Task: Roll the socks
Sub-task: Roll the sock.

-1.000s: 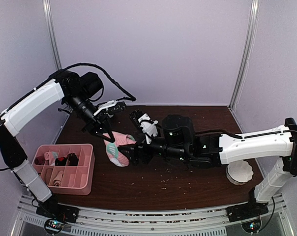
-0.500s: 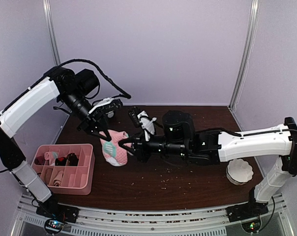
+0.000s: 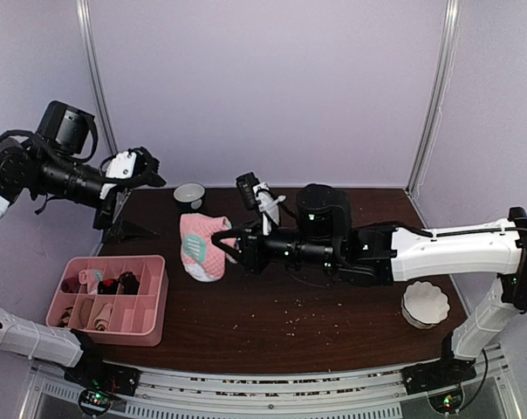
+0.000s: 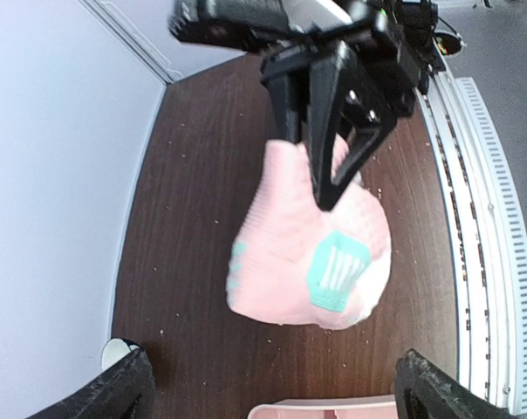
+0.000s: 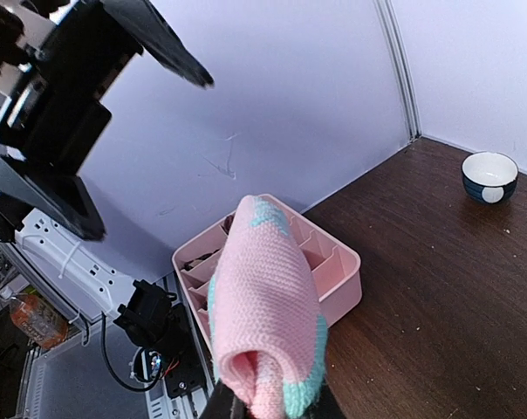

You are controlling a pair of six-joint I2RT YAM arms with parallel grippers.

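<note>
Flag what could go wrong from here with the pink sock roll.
1. The right gripper pinches the pink sock roll at one edge only, so the loose bulk could slip out or unroll.
2. The left gripper stands open, well off to the left, so nothing backs the grip.
3. If the roll goes to the pink tray, it looks bulky for those compartments.

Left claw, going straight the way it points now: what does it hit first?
Probably the pink sock roll, held in the right claw: it sits centred ahead of the open left claw. Depth is unclear.
</note>
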